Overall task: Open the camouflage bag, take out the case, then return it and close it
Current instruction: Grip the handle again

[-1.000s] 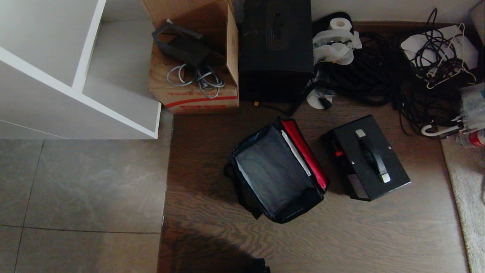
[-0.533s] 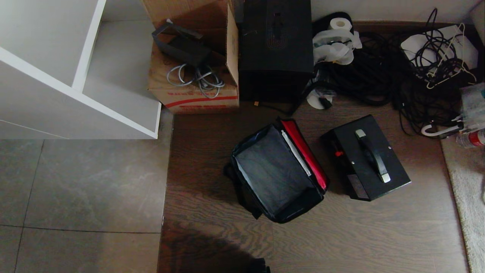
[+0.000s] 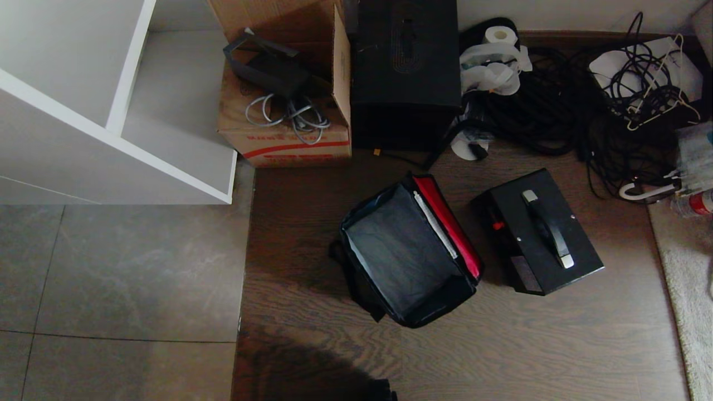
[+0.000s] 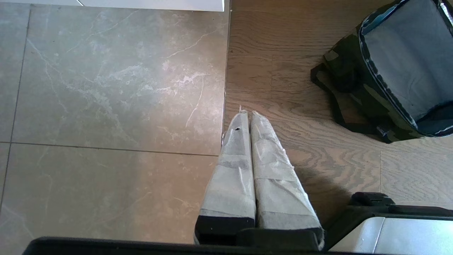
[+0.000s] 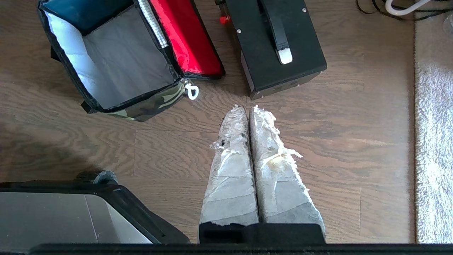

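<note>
The camouflage bag [image 3: 356, 278] stands open on the wooden floor, red lid lining [image 3: 448, 225] folded back to its right, the black inside empty. Its white zipper pull [image 5: 192, 92] hangs at a near corner. The case [image 3: 543, 231], a black box with a top handle [image 3: 546, 227], sits on the floor just right of the bag, apart from it. My left gripper [image 4: 247, 113] hangs shut above the tile-wood seam, left of the bag [image 4: 354, 85]. My right gripper [image 5: 247, 109] is shut and empty above bare floor, near the case [image 5: 283, 71]. Neither arm shows in the head view.
A brown cardboard box [image 3: 284, 133] with cables and a taller black box [image 3: 406, 72] stand behind the bag. Tangled black cables [image 3: 562, 117] lie at the back right. A white shelf unit [image 3: 111, 111] is left; a pale rug [image 3: 688, 278] borders the right.
</note>
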You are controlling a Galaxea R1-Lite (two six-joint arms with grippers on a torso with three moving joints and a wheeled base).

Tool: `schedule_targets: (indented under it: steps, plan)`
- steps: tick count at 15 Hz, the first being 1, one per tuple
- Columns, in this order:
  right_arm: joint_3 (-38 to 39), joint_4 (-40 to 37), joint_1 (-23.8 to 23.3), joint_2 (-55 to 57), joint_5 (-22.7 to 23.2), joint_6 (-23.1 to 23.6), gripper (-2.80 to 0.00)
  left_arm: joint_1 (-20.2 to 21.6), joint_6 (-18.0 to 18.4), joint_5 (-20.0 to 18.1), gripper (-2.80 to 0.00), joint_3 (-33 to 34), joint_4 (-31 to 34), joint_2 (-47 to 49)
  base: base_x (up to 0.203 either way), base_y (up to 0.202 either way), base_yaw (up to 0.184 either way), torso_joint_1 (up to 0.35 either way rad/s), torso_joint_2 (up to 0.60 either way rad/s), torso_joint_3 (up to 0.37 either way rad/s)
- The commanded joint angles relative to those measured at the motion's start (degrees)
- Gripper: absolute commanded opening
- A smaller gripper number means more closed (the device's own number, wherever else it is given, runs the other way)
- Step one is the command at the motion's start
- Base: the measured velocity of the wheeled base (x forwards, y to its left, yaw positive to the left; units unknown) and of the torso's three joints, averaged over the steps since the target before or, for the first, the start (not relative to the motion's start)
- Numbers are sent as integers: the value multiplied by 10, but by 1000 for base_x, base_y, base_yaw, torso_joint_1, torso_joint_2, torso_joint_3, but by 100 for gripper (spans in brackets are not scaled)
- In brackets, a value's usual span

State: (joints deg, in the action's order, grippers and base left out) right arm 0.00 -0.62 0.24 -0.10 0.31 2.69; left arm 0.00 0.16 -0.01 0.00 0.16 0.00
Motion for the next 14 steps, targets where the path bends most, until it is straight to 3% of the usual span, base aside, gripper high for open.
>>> schedule_targets:
  steps: [1, 12, 14]
  plan:
    - [1, 0, 0, 2, 0, 1, -280, 0, 0, 0, -280, 0, 0, 1, 0, 0, 0, 0, 0, 0]
    - [1, 4, 0, 2, -1, -6, -280, 0, 2, 0, -280, 0, 1, 1, 0, 0, 0, 0, 0, 0]
    - [-31, -7, 0, 7, -3, -3, -280, 0, 2, 0, -280, -1, 1, 1, 0, 0, 0, 0, 0, 0]
